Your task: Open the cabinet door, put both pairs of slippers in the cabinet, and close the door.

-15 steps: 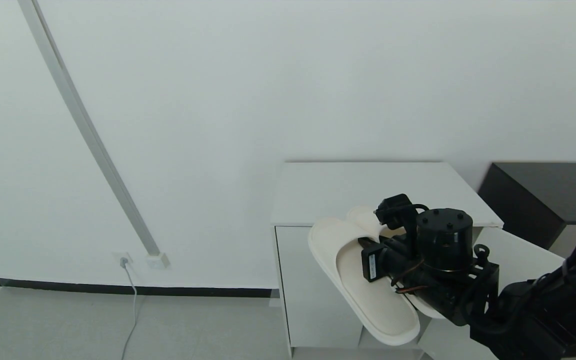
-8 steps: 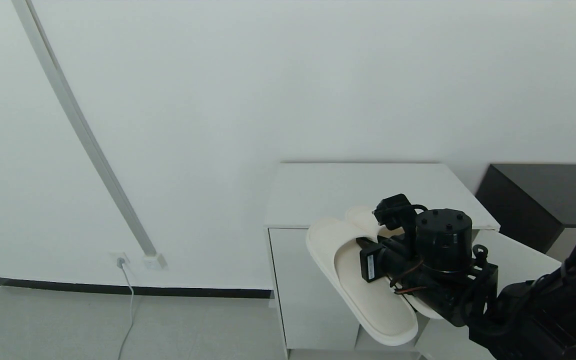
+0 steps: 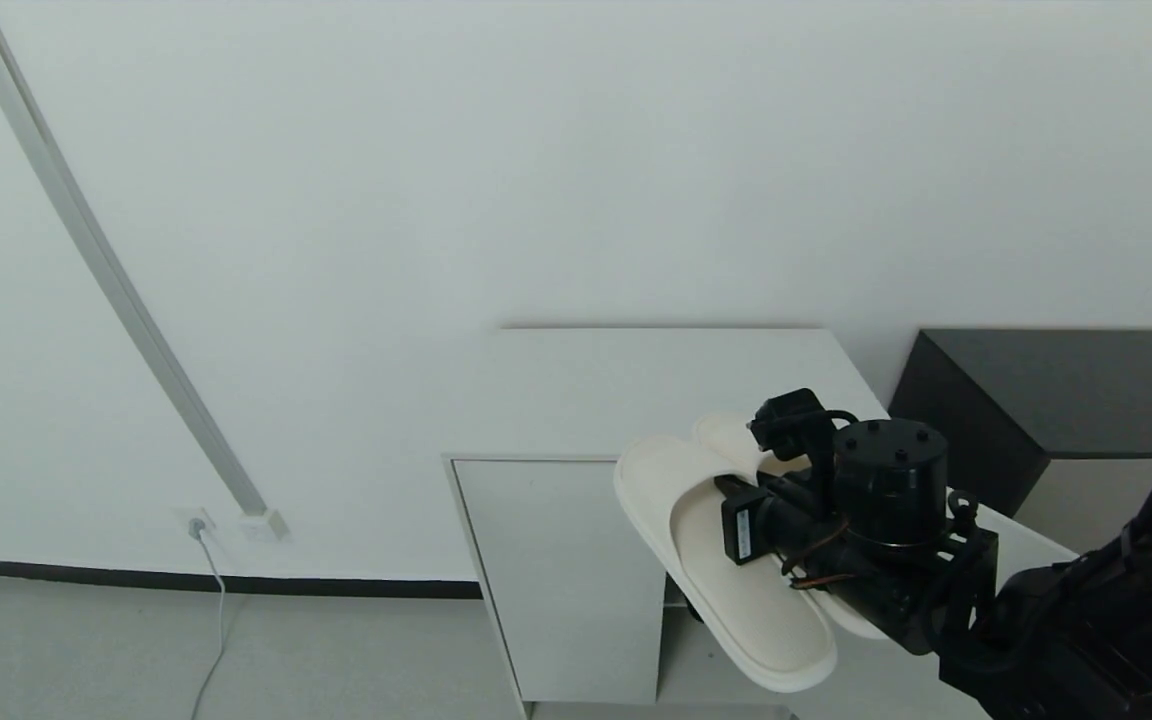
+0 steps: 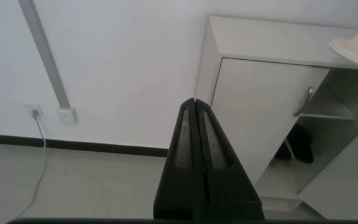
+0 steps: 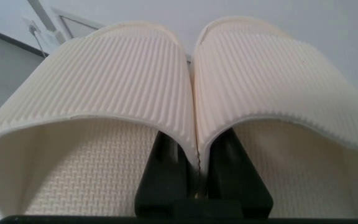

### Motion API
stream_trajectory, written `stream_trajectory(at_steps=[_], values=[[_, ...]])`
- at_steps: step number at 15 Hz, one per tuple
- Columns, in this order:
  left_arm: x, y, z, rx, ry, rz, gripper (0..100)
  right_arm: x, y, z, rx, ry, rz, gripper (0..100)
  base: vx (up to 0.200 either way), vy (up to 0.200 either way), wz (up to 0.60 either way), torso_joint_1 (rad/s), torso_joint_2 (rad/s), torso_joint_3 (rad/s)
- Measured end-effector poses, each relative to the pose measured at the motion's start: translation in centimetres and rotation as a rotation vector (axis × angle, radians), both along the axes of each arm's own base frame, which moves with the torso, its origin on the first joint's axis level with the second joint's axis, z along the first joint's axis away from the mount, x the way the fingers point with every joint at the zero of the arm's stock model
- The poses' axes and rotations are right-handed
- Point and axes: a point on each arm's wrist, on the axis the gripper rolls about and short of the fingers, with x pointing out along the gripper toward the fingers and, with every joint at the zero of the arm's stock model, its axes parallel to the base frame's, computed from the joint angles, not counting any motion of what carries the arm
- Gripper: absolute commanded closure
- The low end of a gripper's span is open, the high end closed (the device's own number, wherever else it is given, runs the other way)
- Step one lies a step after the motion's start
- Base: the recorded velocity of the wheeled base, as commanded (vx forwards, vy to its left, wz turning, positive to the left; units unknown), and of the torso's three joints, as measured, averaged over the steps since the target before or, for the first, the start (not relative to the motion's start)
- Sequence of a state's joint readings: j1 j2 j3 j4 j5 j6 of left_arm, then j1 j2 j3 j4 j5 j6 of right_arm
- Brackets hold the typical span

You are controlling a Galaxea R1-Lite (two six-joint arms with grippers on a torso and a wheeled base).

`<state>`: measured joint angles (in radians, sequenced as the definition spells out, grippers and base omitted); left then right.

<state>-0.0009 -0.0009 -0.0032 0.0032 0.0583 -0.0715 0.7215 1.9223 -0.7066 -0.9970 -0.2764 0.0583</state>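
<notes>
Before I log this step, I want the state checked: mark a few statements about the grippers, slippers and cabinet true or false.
1. The right gripper holds a pair of cream slippers. True.
2. The left gripper is open. False: its fingers are pressed together, with nothing between them.
3. The cabinet is open on one side, and a shelf shows inside. True.
4. The slippers lie on the cabinet's top. False: they hang in the air in front of the cabinet, in the right gripper.
5. A cable runs down from a wall socket. True.
</notes>
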Motion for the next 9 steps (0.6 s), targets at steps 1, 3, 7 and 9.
stream_trajectory(at_steps=[1, 3, 7, 9], values=[[0.0, 0.0, 0.0, 0.0, 0.0, -0.001, 100, 0.01, 0.01, 0.05, 0.003, -0.003, 0.0, 100, 0.0, -0.2, 0.0, 0.002, 0.0, 0.007], [0.0, 0.0, 0.0, 0.0, 0.0, 0.0, 100, 0.0, -0.02, 0.01, 0.002, -0.002, 0.0, 100, 0.0, -0.2, 0.0, 0.005, 0.0, 0.002], [0.0, 0.01, 0.0, -0.003, 0.0, 0.004, 100, -0.02, -0.02, 0.0, 0.004, -0.002, -0.002, 100, 0.0, -0.1, 0.0, 0.002, 0.0, 0.001], [0.0, 0.01, 0.0, -0.003, -0.001, 0.004, 100, 0.04, -0.13, -0.03, 0.003, -0.001, -0.011, 100, 0.0, 0.0, 0.0, 0.0, 0.0, 0.0]])
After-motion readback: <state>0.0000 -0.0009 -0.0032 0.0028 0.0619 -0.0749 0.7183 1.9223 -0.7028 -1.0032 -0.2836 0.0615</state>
